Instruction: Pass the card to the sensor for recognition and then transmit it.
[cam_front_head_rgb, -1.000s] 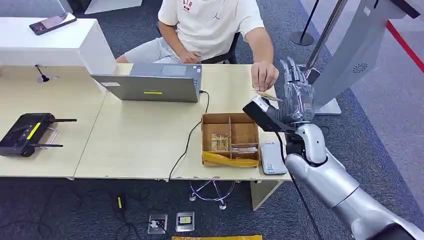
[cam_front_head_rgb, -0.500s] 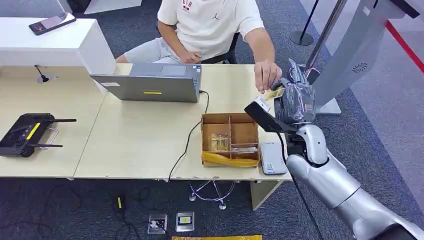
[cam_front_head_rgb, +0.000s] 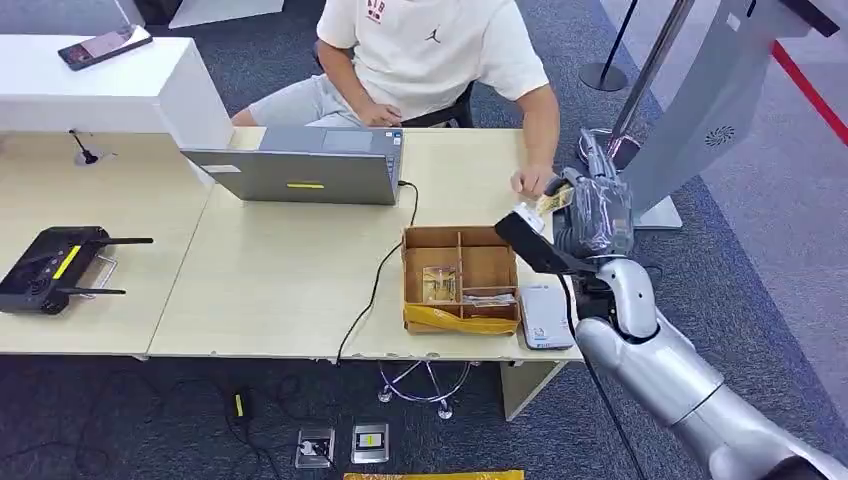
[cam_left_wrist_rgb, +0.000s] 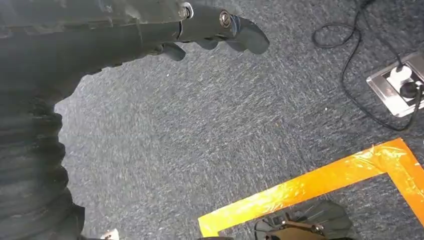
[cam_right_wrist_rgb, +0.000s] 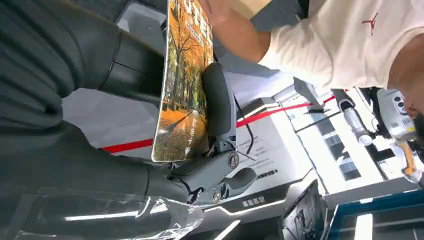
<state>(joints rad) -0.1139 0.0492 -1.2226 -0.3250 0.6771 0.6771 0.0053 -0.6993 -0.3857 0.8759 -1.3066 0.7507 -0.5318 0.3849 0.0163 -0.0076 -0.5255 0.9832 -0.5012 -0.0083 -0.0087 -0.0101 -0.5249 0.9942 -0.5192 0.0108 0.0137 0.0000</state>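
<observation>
My right hand is raised over the table's right end, beyond the cardboard box. It grips a card printed with an autumn tree picture. In the right wrist view the card stands on edge, pinched between the thumb and the dark fingers. A seated person's hand is close to the card's far end. The white card sensor lies flat at the table's front right corner, beside the box. My left hand hangs over the carpet and holds nothing.
The box has compartments with more cards inside. A grey laptop and its cable sit mid-table, and a black controller lies far left. A grey kiosk stands just right of my raised hand.
The person brought the card to my upright, spread right hand and its fingers closed around it. The person's hand has dropped a little toward the table. My hand shifted slightly down.
</observation>
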